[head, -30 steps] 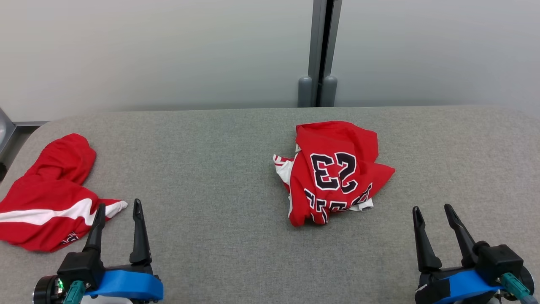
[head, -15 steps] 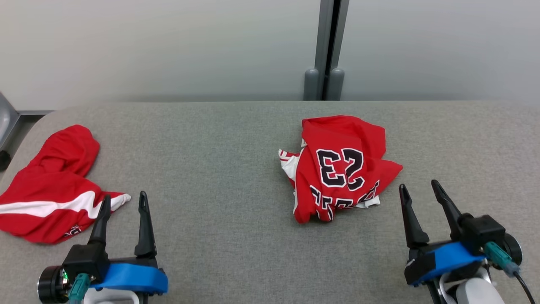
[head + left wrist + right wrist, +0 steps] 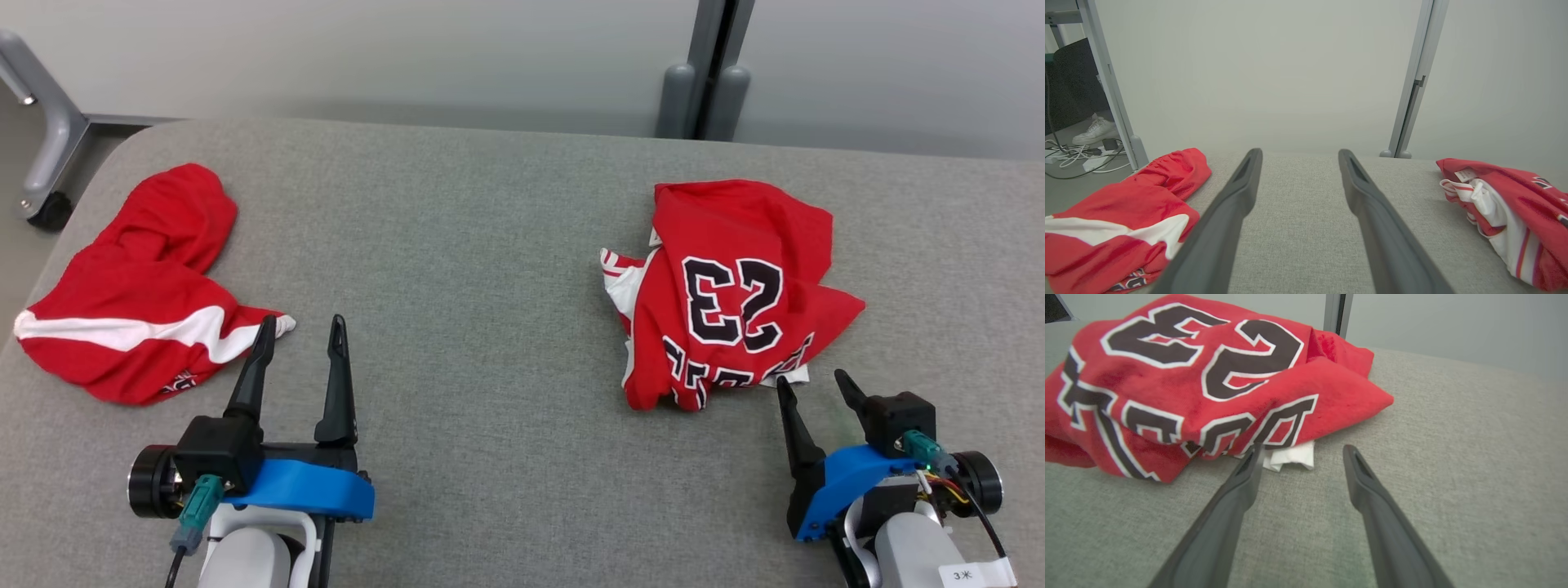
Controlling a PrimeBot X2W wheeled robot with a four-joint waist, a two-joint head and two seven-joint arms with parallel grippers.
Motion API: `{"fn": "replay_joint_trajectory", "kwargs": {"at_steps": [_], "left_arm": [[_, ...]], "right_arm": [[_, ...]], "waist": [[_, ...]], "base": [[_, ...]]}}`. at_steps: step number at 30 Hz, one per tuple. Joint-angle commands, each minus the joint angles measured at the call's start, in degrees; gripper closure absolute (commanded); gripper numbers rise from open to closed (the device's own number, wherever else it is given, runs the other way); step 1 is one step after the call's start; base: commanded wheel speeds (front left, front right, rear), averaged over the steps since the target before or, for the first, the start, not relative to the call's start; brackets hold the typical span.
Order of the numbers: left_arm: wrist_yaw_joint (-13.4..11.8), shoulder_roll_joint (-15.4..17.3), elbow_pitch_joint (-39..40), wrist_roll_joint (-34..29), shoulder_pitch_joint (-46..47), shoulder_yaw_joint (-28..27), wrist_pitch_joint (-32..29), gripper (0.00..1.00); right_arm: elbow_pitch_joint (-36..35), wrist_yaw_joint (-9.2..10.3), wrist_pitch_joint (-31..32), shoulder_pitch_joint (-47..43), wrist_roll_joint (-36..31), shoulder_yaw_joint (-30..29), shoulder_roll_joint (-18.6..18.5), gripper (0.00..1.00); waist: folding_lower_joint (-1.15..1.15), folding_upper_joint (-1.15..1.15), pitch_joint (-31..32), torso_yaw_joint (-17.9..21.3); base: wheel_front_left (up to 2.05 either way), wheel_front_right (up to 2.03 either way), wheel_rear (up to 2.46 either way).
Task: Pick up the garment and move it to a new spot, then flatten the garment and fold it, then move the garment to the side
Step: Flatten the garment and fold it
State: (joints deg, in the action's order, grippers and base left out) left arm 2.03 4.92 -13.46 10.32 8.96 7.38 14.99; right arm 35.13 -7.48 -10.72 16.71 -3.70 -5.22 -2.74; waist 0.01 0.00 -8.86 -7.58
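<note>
Just to the left of the left gripper (image 3: 302, 322), a red garment with a white stripe (image 3: 131, 302) lay crumpled on the grey table (image 3: 490, 245). Its white-tipped corner reached nearly to the gripper's left fingertip, though whether the two touched could not be told. In the left wrist view the same garment (image 3: 1118, 216) sat low on the left of the fingers. Beyond it, off the table's edge, a white shoe (image 3: 1096, 130) and some cables (image 3: 1073, 155) lay on the floor. The left gripper's jaws stood wide apart with nothing between them, and bare table ran ahead of its tips. Well to the right of that gripper, and directly ahead of the right gripper (image 3: 811, 380), lay the jersey (image 3: 735, 286), bunched in a heap. It was red with a dark, white-edged 23 facing up and lettering along its near edge. A grey post (image 3: 706, 82) stood against the wall behind it, well beyond both grippers. The right gripper's jaws were likewise spread wide and held nothing. Its left fingertip had reached the jersey's near hem, where a bit of white cloth (image 3: 1290, 457) poked out from under the red. From the right wrist view the tip seemed to meet that edge, but contact could not be confirmed. Its right finger pointed at bare table just to the right of the hem, and the jersey's pointed corner lay ahead of it.
</note>
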Motion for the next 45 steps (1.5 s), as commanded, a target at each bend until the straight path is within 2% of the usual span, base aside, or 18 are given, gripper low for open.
{"fn": "replay_joint_trajectory", "kwargs": {"at_steps": [1, 11, 12, 13, 14, 18, 22, 33, 39, 45], "left_arm": [[0.27, -0.32, -0.27, -0.23, 1.23, -0.05, 0.29, 0.0], [1.08, -1.11, -1.26, -0.95, 2.96, -0.49, 0.29, 0.0], [1.09, -1.17, -1.38, -1.05, 2.95, -0.55, 0.28, 0.0], [1.08, -1.21, -1.49, -1.1, 2.84, -0.68, 0.29, 0.0], [1.04, -1.25, -1.58, -1.16, 2.6, -0.86, 0.29, 0.0], [1.11, -1.36, -1.8, -1.4, 1.14, -1.76, 0.29, 0.0], [1.43, -1.47, -1.86, -1.56, 0.35, -2.18, 0.29, 0.0], [1.89, -1.7, -1.85, -1.82, -1.5, -2.55, 0.29, 0.0], [1.97, -1.79, -1.67, -1.76, -1.79, -2.81, 0.29, 0.0], [1.8, -1.89, -1.22, -1.37, -2.14, -3.27, 0.29, 0.0]], "right_arm": [[1.96, -0.03, -0.63, 2.07, -0.57, -0.63, -0.25, 0.0], [17.26, -0.03, -1.28, 9.66, -2.6, -3.15, -0.24, 0.0], [18.68, -0.03, -1.53, 10.13, -1.97, -3.22, -0.21, 0.36], [19.74, -0.03, -1.95, 10.6, -2.01, -3.55, -0.21, 0.86], [20.53, -0.03, -2.25, 10.88, -2.08, -3.81, -0.21, 1.0], [21.28, -0.01, -3.74, 11.54, -3.16, -5.64, -0.84, 1.0], [18.2, -0.02, -4.47, 10.58, -3.73, -7.52, -2.55, 1.0], [-0.36, -0.02, -4.51, 5.09, -2.32, -8.86, -8.47, 1.0], [-7.14, -0.03, -4.09, 4.27, -1.77, -3.41, -6.81, 1.0], [-12.86, -0.02, -2.03, 2.41, -0.47, 10.0, -2.93, 1.0]], "waist": [[-0.01, 0.0, -1.52, -1.44], [-0.01, 0.0, -2.71, -3.12], [-0.01, 0.0, -2.58, -3.15], [-0.01, 0.0, -2.36, -3.06], [-0.01, 0.0, -2.1, -2.86], [-0.01, 0.0, -0.66, -1.5], [-0.01, 0.0, 1.2, 0.03], [-0.01, 0.0, 3.81, 1.72], [-0.01, 0.0, 4.36, 1.57], [-0.01, 0.0, 4.34, 1.07]], "base": [[0.0, 0.0, 0.0], [0.0, 0.0, 0.0], [0.0, 0.0, 0.0], [0.0, 0.0, 0.0], [0.0, 0.0, 0.0], [0.0, 0.0, 0.0], [0.0, 0.0, 0.0], [0.0, 0.0, 0.0], [0.0, 0.0, 0.0], [0.0, 0.0, 0.0]]}}
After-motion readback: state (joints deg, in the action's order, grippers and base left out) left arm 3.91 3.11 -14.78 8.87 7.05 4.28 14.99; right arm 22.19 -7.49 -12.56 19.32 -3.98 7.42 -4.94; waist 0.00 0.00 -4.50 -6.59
